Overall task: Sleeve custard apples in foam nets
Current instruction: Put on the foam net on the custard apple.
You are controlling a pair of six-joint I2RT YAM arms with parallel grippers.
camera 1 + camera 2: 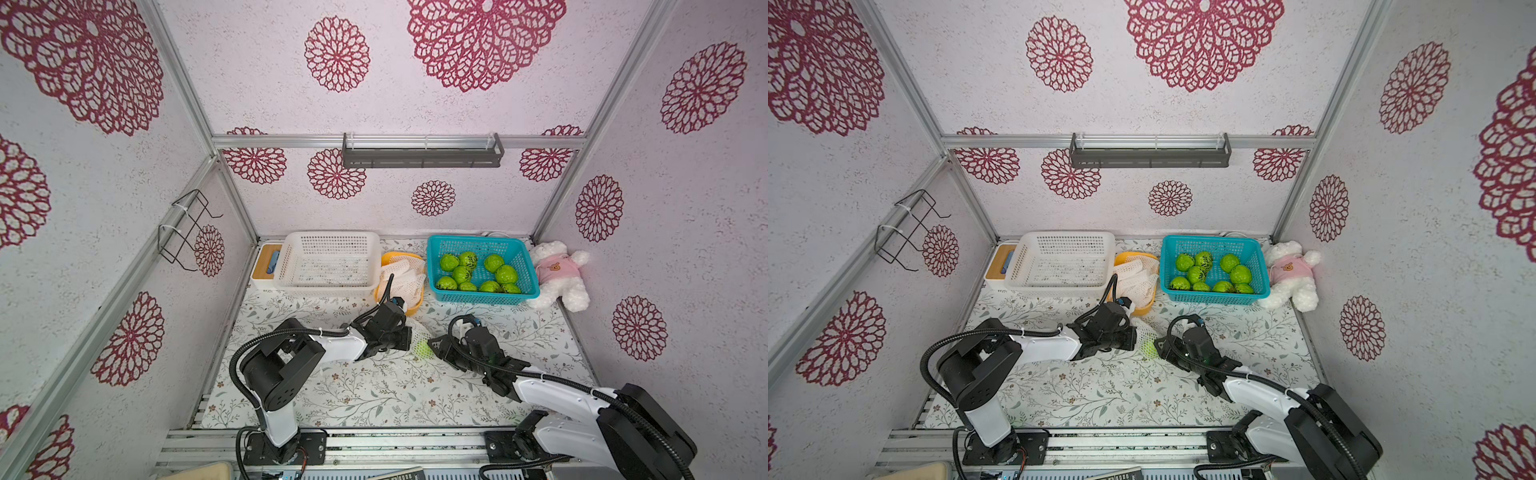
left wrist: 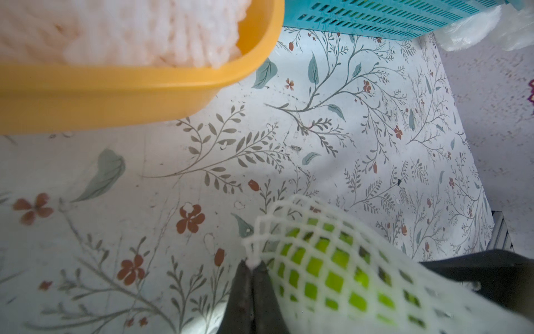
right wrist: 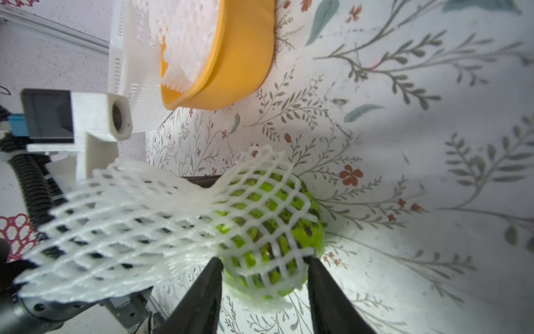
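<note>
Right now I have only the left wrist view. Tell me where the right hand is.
Observer: The right hand straddles the custard apple, with its jaws on either side. I cannot tell whether it presses.
Operator: Report how far the foam net is on.
Observer: In the right wrist view the foam net covers part of the fruit. Bare green skin shows near the right hand, and much of the net trails slack toward the left hand.
Operator: Count the fruits not yet sleeved.
Observer: Nine bare custard apples lie in the teal basket. The white basket holds none.
</note>
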